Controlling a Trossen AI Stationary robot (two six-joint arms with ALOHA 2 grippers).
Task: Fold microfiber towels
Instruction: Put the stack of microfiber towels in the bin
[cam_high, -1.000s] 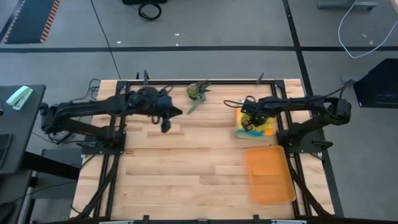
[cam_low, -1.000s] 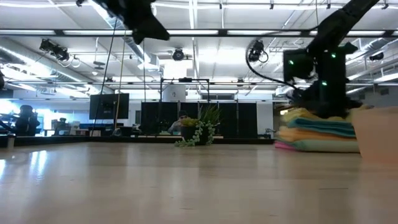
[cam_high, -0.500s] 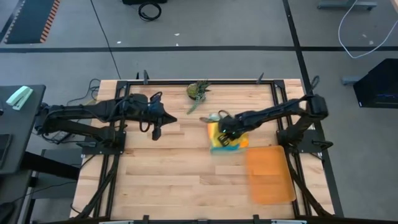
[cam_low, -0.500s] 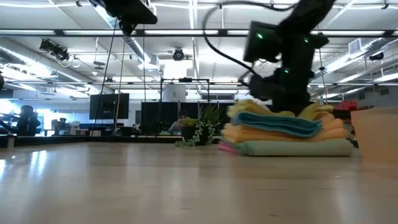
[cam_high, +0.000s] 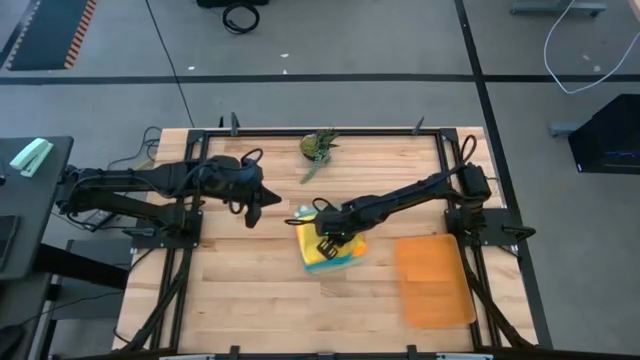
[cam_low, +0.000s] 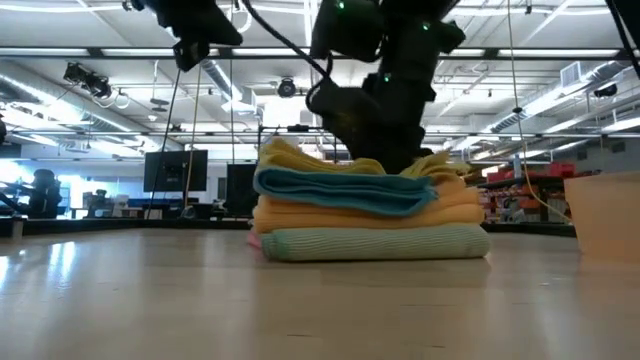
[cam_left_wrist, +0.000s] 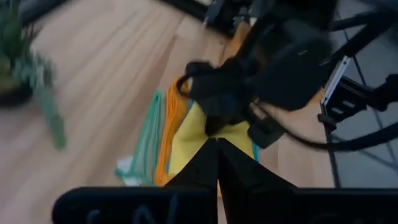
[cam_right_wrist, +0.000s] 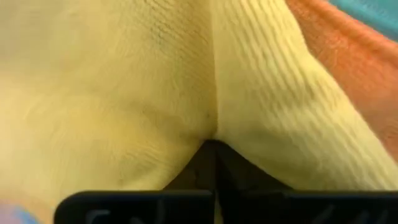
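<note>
The left gripper (cam_high: 250, 215) is held above the wooden table (cam_high: 250, 290), to the left of the stack of microfiber towels (cam_high: 330, 248) and apart from it; its jaws are closed on nothing. The small green plant (cam_high: 318, 147) stands beyond the stack, near the table's far edge. The stack is placed near the table's middle, with a pale green towel (cam_low: 375, 243) at the bottom, orange and teal layers above it and a yellow towel (cam_right_wrist: 124, 93) on top. The right gripper (cam_high: 327, 235) is set on the stack's top, its jaws pinched shut on the yellow towel. The orange bin (cam_high: 433, 280) lies to the right of the stack, on the table.
</note>
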